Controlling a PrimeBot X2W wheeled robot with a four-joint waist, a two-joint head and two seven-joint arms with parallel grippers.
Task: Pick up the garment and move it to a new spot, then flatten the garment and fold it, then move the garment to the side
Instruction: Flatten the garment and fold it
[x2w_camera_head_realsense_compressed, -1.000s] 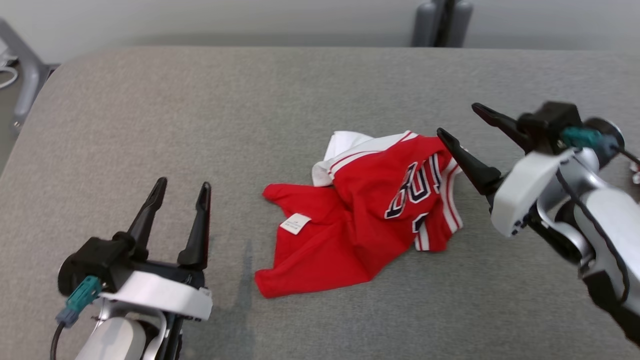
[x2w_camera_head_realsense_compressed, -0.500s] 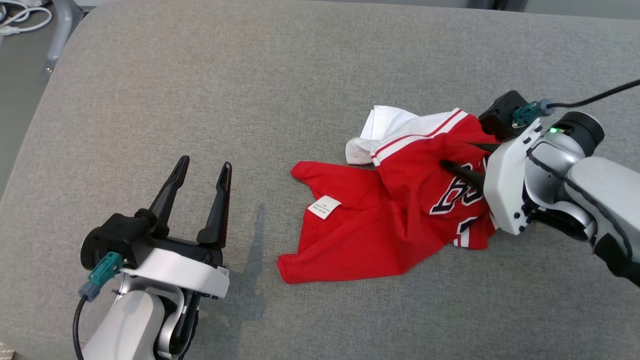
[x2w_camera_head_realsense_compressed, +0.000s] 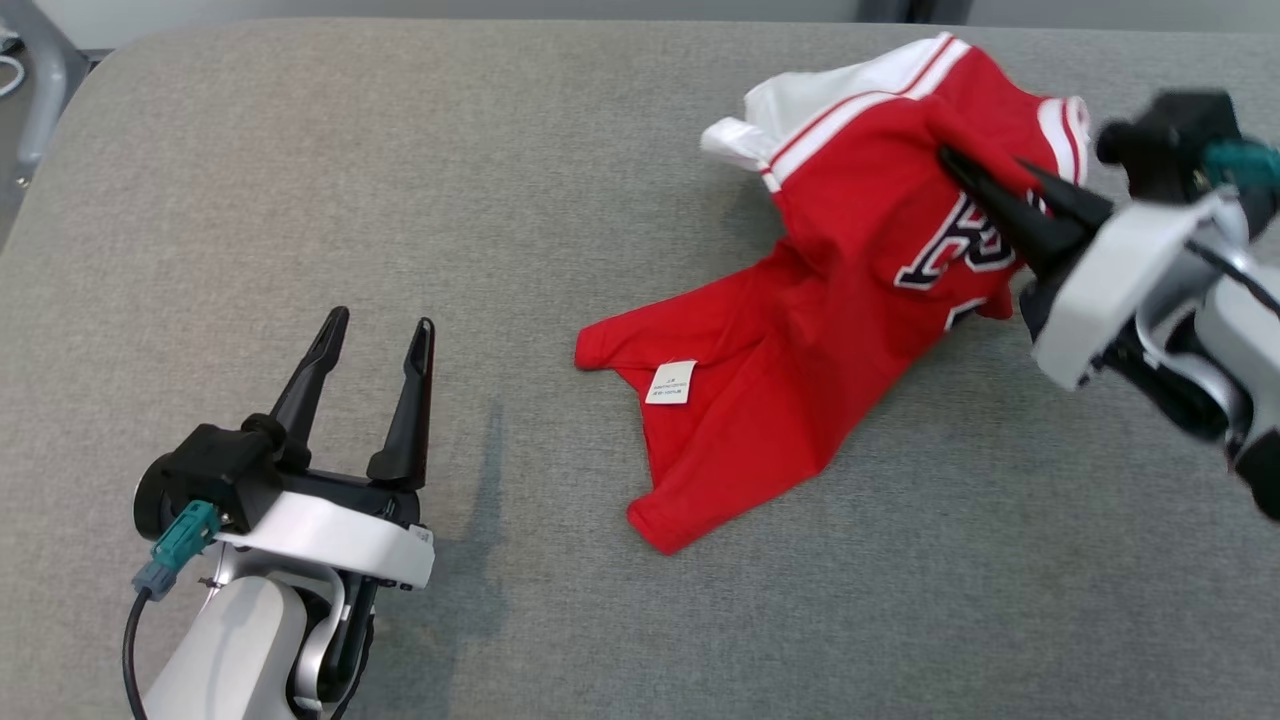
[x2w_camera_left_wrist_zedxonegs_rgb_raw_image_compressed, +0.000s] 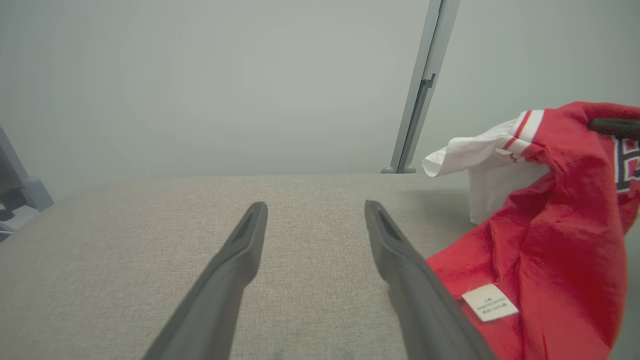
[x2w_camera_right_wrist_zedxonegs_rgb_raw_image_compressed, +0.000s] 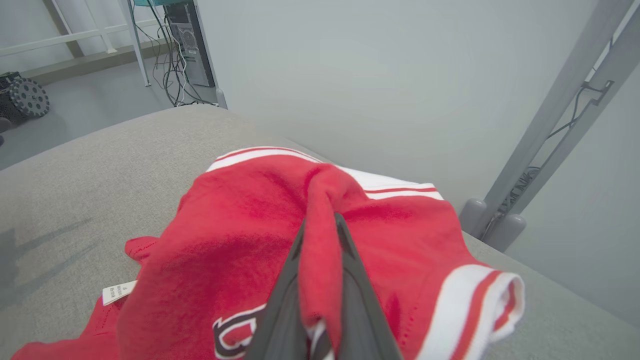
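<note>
Since 1 second ago the right pincer (x2w_camera_head_realsense_compressed: 980, 160) has gone from standing wide beside the garment's (x2w_camera_head_realsense_compressed: 850, 330) right edge to being clamped on a fold of its red cloth. That end now rides up off the table (x2w_camera_head_realsense_compressed: 300, 150), toward the far right. The head camera has also shifted, so part of the apparent slide is not the cloth's own. The left pincer (x2w_camera_head_realsense_compressed: 382, 320) looks as it did, its 2 fingers apart and holding nothing, over bare table at the near left.

In the right wrist view the 2 dark fingers of the right pincer (x2w_camera_right_wrist_zedxonegs_rgb_raw_image_compressed: 320, 222) pinch a ridge of the garment (x2w_camera_right_wrist_zedxonegs_rgb_raw_image_compressed: 240, 235) between them, with the red cloth drooping to either side. The garment's long axis runs on a diagonal, from the held end at the far right down to a hem corner resting on the table near the middle. A small white label (x2w_camera_head_realsense_compressed: 675, 382) faces up on that trailing part, and the white inner side (x2w_camera_head_realsense_compressed: 790, 100) shows at the top.

The right arm is the nearer one and already has the cloth. The trailing end lies ahead and to the right of the left pincer (x2w_camera_left_wrist_zedxonegs_rgb_raw_image_compressed: 315, 205), near but not touching. I judge the right pincer is about to let go of the garment, and the low end may drag.

Nothing else in view lies on the table. A grey post (x2w_camera_left_wrist_zedxonegs_rgb_raw_image_compressed: 420, 85) stands beyond the far edge, well clear.
</note>
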